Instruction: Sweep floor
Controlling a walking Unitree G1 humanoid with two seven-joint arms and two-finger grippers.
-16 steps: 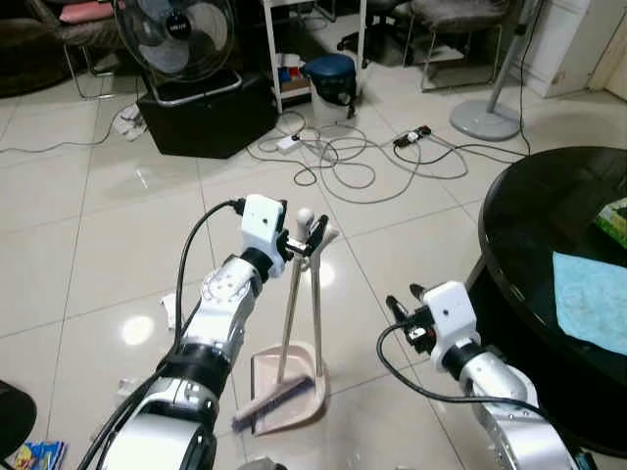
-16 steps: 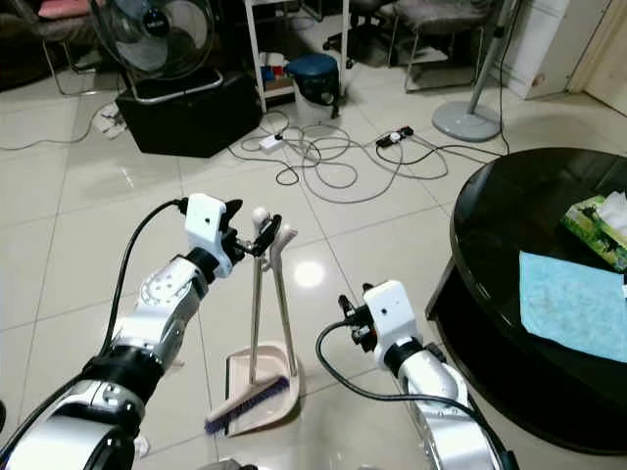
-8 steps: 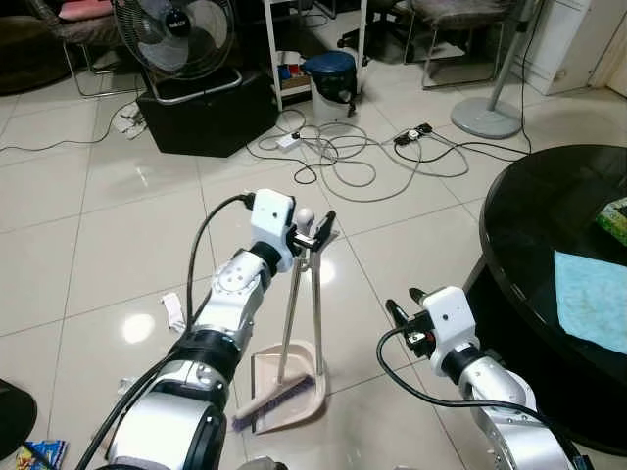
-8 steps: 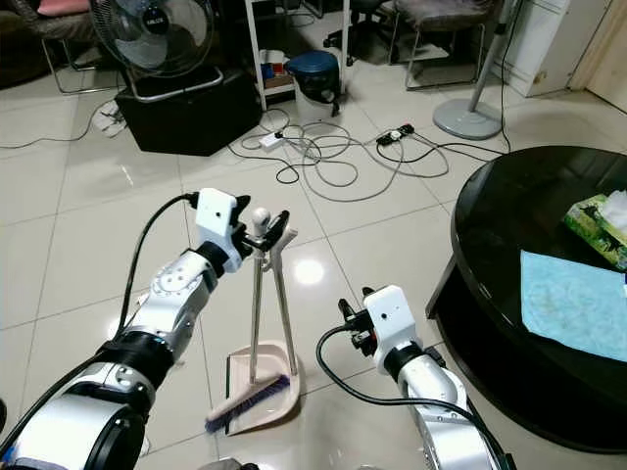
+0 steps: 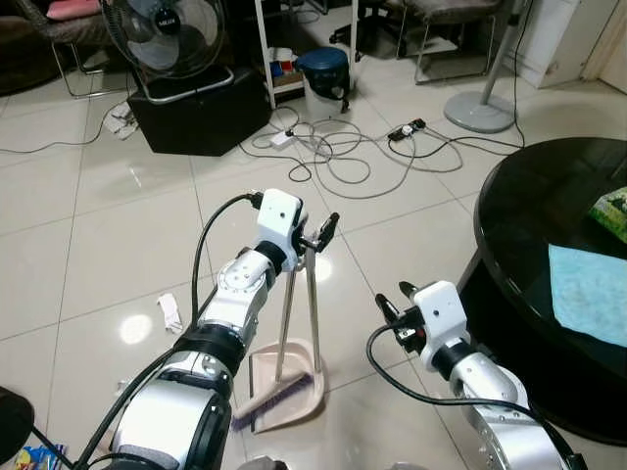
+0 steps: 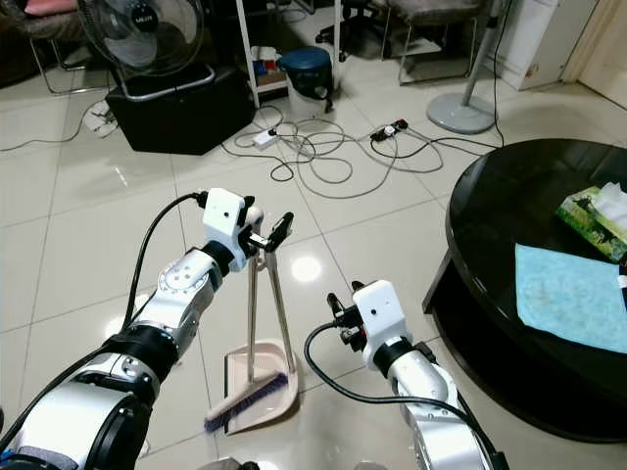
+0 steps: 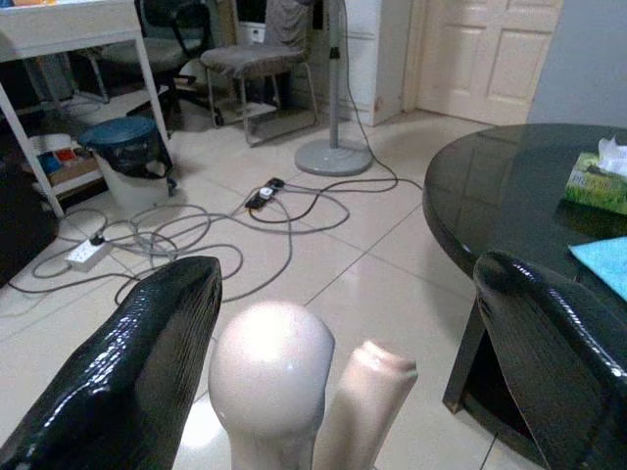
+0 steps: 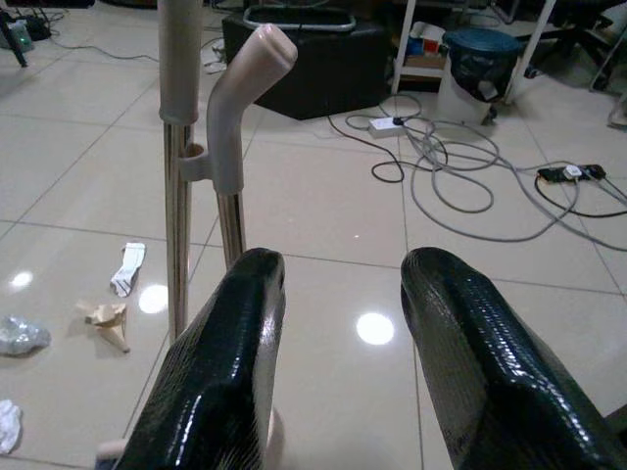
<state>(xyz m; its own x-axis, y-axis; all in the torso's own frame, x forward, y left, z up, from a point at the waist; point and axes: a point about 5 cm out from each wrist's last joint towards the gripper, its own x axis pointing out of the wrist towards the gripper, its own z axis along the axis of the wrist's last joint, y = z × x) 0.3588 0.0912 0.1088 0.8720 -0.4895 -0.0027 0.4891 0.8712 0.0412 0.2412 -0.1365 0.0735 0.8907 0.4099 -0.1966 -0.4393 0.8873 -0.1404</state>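
- A pale pink plastic dustpan (image 5: 290, 382) sits flat on the shiny cream tile floor (image 5: 88, 264), right in front of the robot.
- A pink brush with dark purple bristles (image 6: 247, 399) rests in the pan. Its thin metal pole stands up beside the pan's own pole.
- The two pole tops are close together. One is a round white knob (image 7: 271, 367) and the other is a bent pink handle end (image 7: 364, 392).
- The left gripper (image 7: 343, 352) is up at these tops. Its two black fingers (image 7: 137, 382) are spread wide, one on each side of the knob and the handle end. They are not squeezing them.
- The right gripper (image 8: 343, 372) hangs well above the floor, a little to the right of the poles. Its fingers are apart too and hold nothing.
- In the right wrist view, the two poles stand just past the fingers.
- Small bits lie on the floor to the robot's left: a white sock (image 5: 169, 312), a crumpled tan scrap (image 8: 106, 318) and a clear wrapper (image 8: 20, 335).
- To the right is a round shiny black table (image 5: 549, 211). A light blue cloth (image 5: 588, 294) and a green tissue box (image 6: 588, 220) lie on it.
- Farther away, grey cables (image 5: 343, 152) curl on the floor beside a power strip (image 5: 409, 128).
- Behind them are a dark blue bin (image 5: 323, 78), a black fan (image 5: 171, 39) on a black box (image 5: 196, 113), and the round base of a standing fan (image 5: 482, 111).
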